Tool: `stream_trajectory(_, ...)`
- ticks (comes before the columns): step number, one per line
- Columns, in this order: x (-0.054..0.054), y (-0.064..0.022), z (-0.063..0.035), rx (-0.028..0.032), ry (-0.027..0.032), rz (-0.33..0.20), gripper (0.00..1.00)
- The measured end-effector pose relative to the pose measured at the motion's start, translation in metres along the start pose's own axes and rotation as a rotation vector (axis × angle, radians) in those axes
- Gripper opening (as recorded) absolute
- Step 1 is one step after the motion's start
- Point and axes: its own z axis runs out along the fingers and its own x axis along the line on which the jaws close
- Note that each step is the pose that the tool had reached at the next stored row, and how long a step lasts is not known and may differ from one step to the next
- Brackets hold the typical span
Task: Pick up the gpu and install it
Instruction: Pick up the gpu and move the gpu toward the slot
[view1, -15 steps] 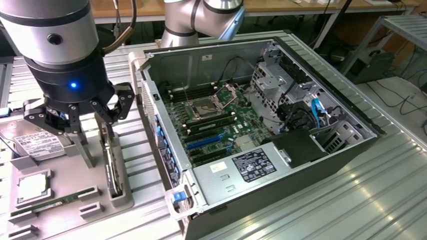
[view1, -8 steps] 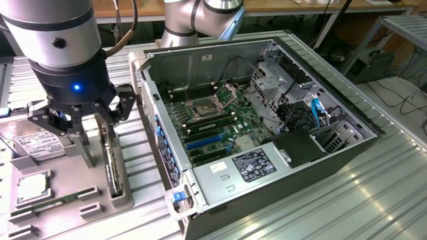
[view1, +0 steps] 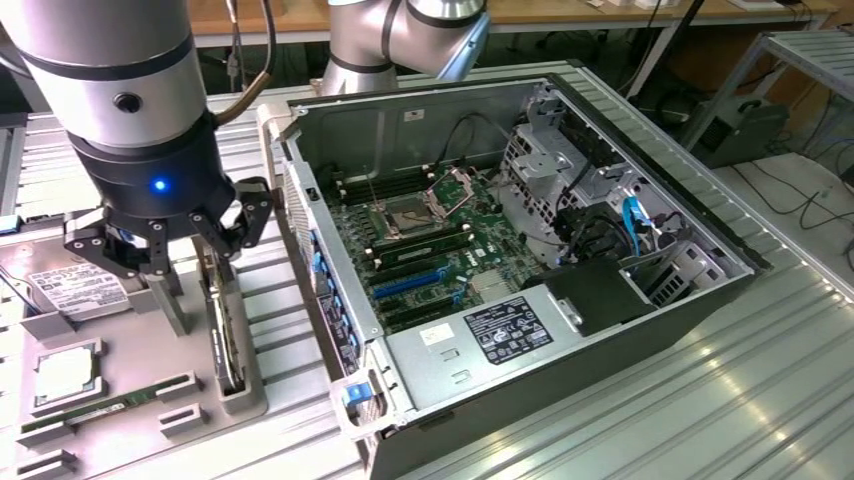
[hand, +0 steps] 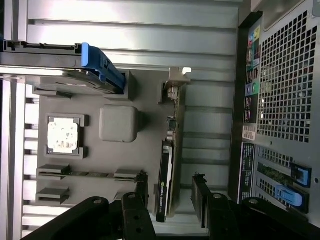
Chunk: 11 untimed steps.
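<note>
gpu (hand: 167, 165) on edge in tray (hand: 125, 160), jaws over it, case (view1: 400, 130) at exterior view's right

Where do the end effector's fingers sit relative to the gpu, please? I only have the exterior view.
Observer: In the wrist view the end effector is open, and the gpu shows between its fingers, with a gap each side.
Operator: Thanks. Where is the card's bracket?
Observer: The silver bracket is at the end far from the end effector.
</note>
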Motion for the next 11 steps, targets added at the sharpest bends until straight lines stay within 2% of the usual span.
stream_trajectory(11,-0.0001,-0.0003,0.0089,0.0000,0.0010,0.000,0.48)
